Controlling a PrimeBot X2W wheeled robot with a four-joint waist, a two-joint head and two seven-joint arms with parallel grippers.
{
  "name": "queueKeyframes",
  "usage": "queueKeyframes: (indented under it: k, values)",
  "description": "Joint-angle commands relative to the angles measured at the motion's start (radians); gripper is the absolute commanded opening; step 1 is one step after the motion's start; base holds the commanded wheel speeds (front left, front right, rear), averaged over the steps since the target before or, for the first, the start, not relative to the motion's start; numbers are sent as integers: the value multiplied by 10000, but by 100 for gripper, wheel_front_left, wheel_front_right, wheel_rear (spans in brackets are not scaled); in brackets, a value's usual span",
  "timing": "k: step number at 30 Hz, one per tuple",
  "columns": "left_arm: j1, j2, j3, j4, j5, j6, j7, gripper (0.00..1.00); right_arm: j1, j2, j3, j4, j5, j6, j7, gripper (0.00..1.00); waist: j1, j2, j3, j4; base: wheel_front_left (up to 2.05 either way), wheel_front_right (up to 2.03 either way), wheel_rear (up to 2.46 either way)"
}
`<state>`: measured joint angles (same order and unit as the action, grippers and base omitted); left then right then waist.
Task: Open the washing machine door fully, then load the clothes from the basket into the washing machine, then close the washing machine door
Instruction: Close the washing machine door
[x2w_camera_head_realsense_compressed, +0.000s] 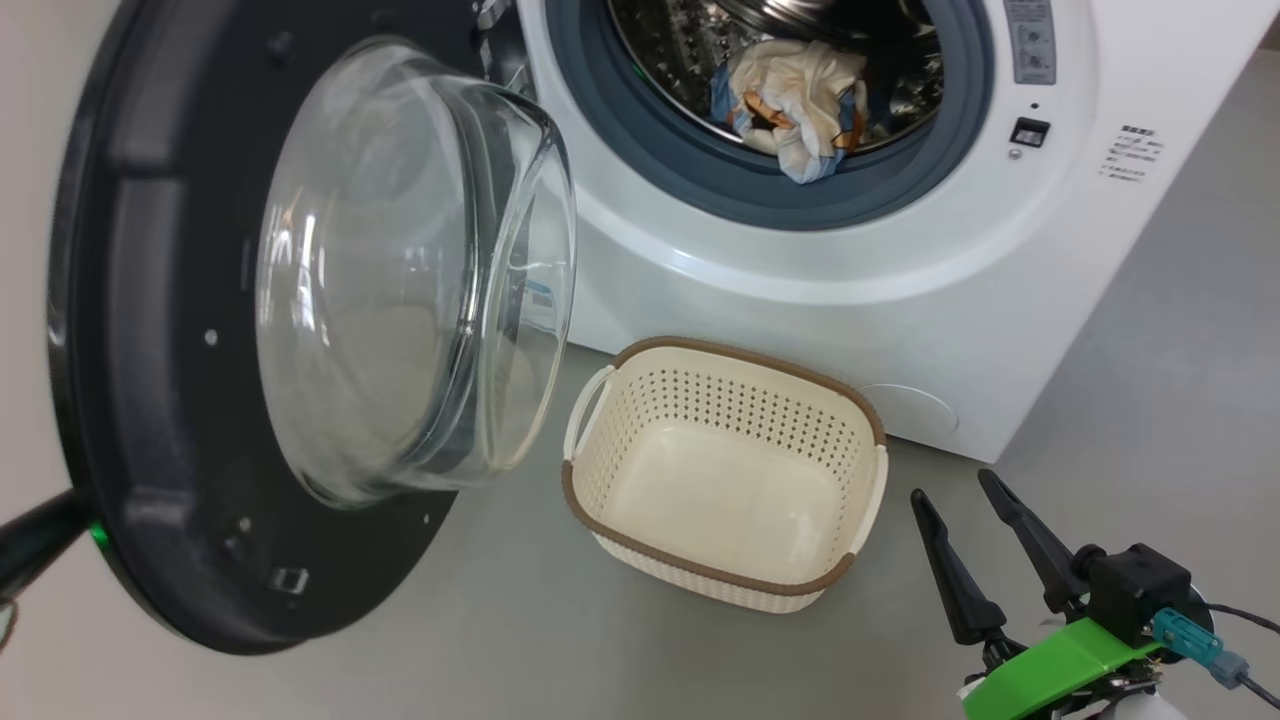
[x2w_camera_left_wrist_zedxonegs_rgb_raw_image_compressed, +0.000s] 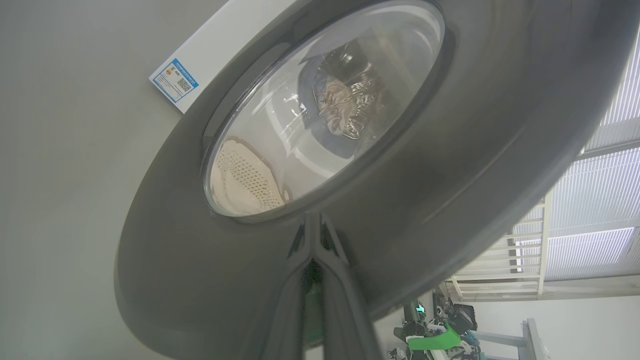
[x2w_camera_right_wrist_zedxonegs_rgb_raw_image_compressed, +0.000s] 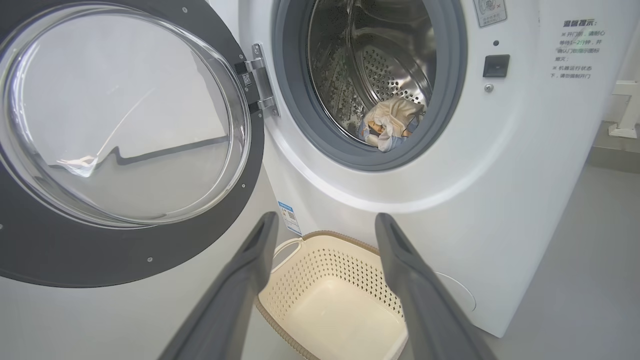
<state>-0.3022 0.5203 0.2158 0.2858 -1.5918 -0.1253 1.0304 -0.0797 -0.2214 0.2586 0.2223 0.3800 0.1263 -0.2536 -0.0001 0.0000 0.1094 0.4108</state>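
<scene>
Hovering spread and empty, the right gripper (x2w_camera_head_realsense_compressed: 950, 485) sits near the empty basket (x2w_camera_head_realsense_compressed: 700, 572). The left gripper (x2w_camera_left_wrist_zedxonegs_rgb_raw_image_compressed: 314, 225), pinched shut on nothing, rests against the open washing machine door (x2w_camera_head_realsense_compressed: 130, 300). Beyond, the clothes (x2w_camera_head_realsense_compressed: 800, 100) lie inside the washing machine (x2w_camera_head_realsense_compressed: 900, 330). Only closing remains, I'd say.

Door (x2w_camera_head_realsense_compressed: 130, 300) wide open, clothes (x2w_camera_head_realsense_compressed: 800, 100) in washing machine (x2w_camera_head_realsense_compressed: 900, 300) drum, cream basket (x2w_camera_head_realsense_compressed: 740, 415) empty, upright just in frt.

**Grey floor: two things on it**

Smooth grey floor (x2w_camera_head_realsense_compressed: 500, 620) carries the white washing machine (x2w_camera_head_realsense_compressed: 900, 300), standing square on it. The cream basket (x2w_camera_head_realsense_compressed: 740, 415) (brown rim, perforated walls) sits upright on the floor just in front of the machine's base; can't tell if they touch.
</scene>
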Motion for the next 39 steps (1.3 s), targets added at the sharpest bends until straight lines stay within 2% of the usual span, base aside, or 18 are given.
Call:
queueKeyframes:
  k: [1,10,25,32,39]
  values:
    - [-186,367,258,-433,-84,-54,139,0,21,-49,123,-264,68,44,-82,100,1,0,-116,-135,0,0,0]
    - [41,23,-82,-1576,-30,-54,634,0,360,188,-227,-368,37,44,-82,100,1,0,-343,-812,0,0,0]
    - [107,-857,-725,-2887,105,-54,819,0,329,558,-524,-456,-33,44,-82,100,1,0,-245,-2193,0,0,0]
    - [133,-1264,-989,-3373,199,-54,693,0,280,669,-573,-478,-58,44,-82,100,1,0,-167,-2858,0,0,0]
    - [-102,-1437,-940,-3332,516,-54,113,0,210,757,-627,-533,-83,44,-82,100,1,0,-29,-3790,0,0,0]
